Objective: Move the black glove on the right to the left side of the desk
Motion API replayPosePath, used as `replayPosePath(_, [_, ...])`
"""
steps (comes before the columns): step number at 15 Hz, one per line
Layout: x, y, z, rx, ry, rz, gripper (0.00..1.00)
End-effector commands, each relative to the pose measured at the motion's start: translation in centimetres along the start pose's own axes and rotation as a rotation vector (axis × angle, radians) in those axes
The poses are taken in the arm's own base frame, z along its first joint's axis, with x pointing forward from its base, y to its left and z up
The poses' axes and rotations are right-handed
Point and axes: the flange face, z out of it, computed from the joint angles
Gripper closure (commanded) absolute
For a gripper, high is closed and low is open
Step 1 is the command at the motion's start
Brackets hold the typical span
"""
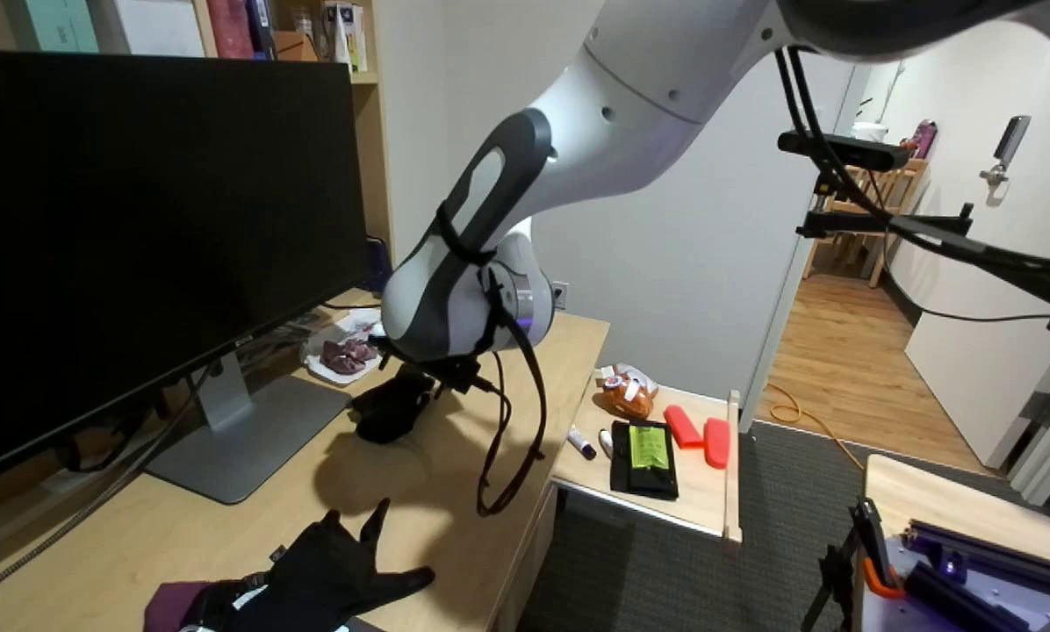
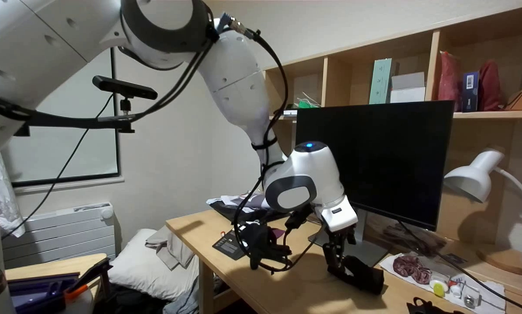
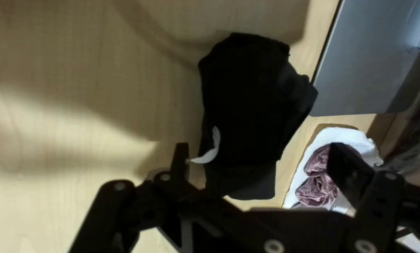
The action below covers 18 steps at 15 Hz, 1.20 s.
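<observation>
Your claw (image 3: pixel 261 151) is let go: in the wrist view its two fingers (image 3: pixel 180 161) are spread wide, and the black glove (image 3: pixel 248 98) shows in and past the gap. The glove lies on the desk (image 2: pixel 304 292), low under your claw; whether the tips touch it, I cannot tell. When you face the screen (image 2: pixel 374 161), this is the glove on the right. A curly white tag (image 3: pixel 211 151) sticks out from its side. Just beside the glove is a corner of the screen's flat gray foot (image 3: pixel 364 70). Farther right, you can see white paper (image 3: pixel 343 135) with wrinkly plum cloth (image 3: pixel 317 184) on it, and past that a white lamp (image 2: pixel 472 176). To the left, well apart from your claw, a second black glove (image 1: pixel 314 566) lies on the desk, with a bit of purple cloth (image 1: pixel 169 606) next to it. On the near side, toward the right end, in an exterior view, a low wooden shelf (image 1: pixel 701 507) carries two red things (image 1: pixel 683 427), a black pouch (image 1: pixel 643 484) with a green packet (image 1: pixel 648 446) on top, and an orange-brown bag (image 1: pixel 628 399).
</observation>
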Motion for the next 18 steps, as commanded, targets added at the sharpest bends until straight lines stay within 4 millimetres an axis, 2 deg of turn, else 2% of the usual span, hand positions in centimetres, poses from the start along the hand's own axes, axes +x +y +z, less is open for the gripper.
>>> replayPosePath(1, [-0.4,-0.6,2.2,0.062,0.021,0.036,0.0])
replayPosePath(4, [-0.5,-0.1,3.6,0.039,0.014,0.035,0.0])
replayPosePath(9, [0.7,1.0,5.1,-0.005,0.024,0.053,0.0])
replayPosePath(10, [1.0,0.9,5.3,-0.002,0.031,0.053,0.25])
replayPosePath(11, [1.1,0.9,5.3,0.001,0.034,0.056,0.27])
replayPosePath(18, [0.6,-0.7,4.6,0.054,0.037,0.04,0.74])
